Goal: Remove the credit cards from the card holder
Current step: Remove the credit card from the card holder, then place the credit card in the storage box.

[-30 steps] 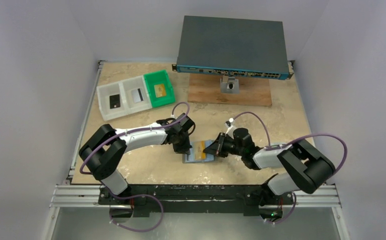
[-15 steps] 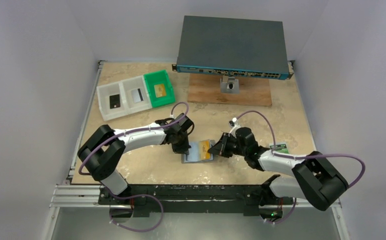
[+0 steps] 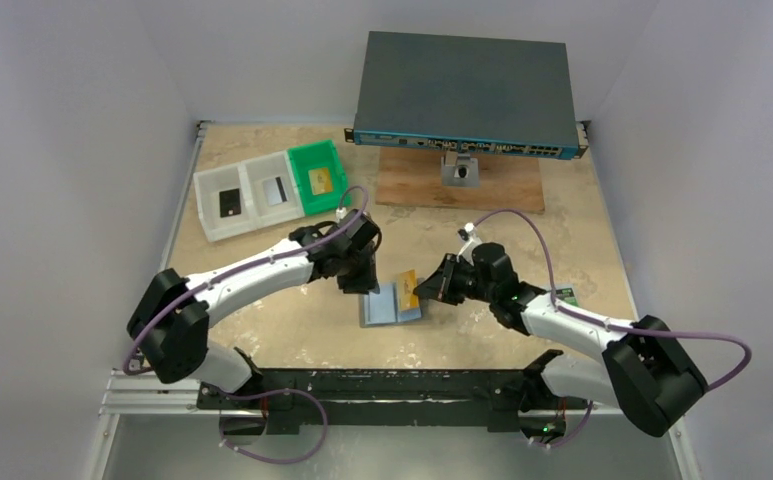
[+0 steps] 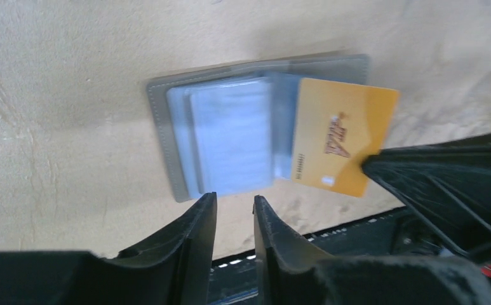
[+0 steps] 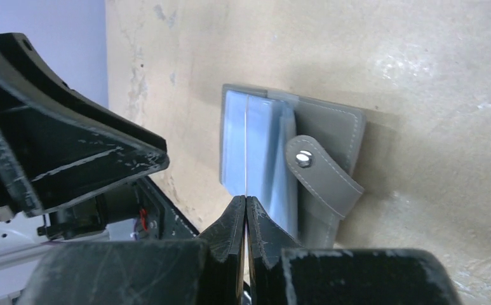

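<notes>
Beige mottled table (image 3: 262, 345). At its far edge, large dark grey box (image 3: 462, 85) over a wooden board (image 3: 507, 190). Far left, white tray (image 3: 224, 228) with a black card (image 3: 230, 203) and a silver card (image 3: 276, 190) in separate compartments. Touching it, green tray (image 3: 334, 160) with a yellow card (image 3: 319, 181).

Between the two arms, near the table's front edge, card holder (image 3: 382, 312). Lies open and flat, bluish pockets up, long axis running left to right in the top view. Strap with light stud (image 5: 303, 157) folded across the grey flap beside the pockets.

At the holder's left half, left gripper (image 4: 233, 219). Fingers slightly parted, nothing between them, tips raised well above the holder. Not touching it.

At the right half, right gripper (image 5: 246, 213), pressed together on the gold card (image 4: 341, 136), pinching its outer edge. Card tilted up off the table, inner edge down at the pockets, long axis crosswise to the holder's.

Unclear whether that inner edge sits inside a pocket. From the right wrist, card edge-on, a thin line only. Left wrist view blurred, print unreadable, right gripper cut off at the frame.
</notes>
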Motion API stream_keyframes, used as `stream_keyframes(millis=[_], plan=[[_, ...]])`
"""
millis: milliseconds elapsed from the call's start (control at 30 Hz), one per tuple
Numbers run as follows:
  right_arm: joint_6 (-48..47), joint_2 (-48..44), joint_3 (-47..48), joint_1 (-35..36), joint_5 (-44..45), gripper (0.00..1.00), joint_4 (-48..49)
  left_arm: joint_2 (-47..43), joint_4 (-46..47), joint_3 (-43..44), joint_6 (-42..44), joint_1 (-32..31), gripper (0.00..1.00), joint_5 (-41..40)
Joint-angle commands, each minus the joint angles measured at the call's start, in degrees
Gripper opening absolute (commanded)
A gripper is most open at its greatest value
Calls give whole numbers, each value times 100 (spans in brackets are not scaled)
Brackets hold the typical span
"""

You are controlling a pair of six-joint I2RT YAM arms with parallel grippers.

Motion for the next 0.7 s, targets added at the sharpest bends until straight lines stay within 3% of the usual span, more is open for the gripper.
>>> stream_keyframes(millis=[0, 100, 267, 667], plan=[[114, -186, 370, -38, -253, 0, -88, -537, -38, 282, 238, 70, 33, 313], [293, -223, 500, -34, -420, 0, -15, -773, 323, 113, 319, 257, 42, 891], [690, -244, 633, -132, -825, 0, 301, -1257, 990, -274, 401, 608, 48, 1721], [1743, -256, 535, -363, -1749, 0, 1618, -1641, 2177, -942, 210, 1108, 52, 3273]])
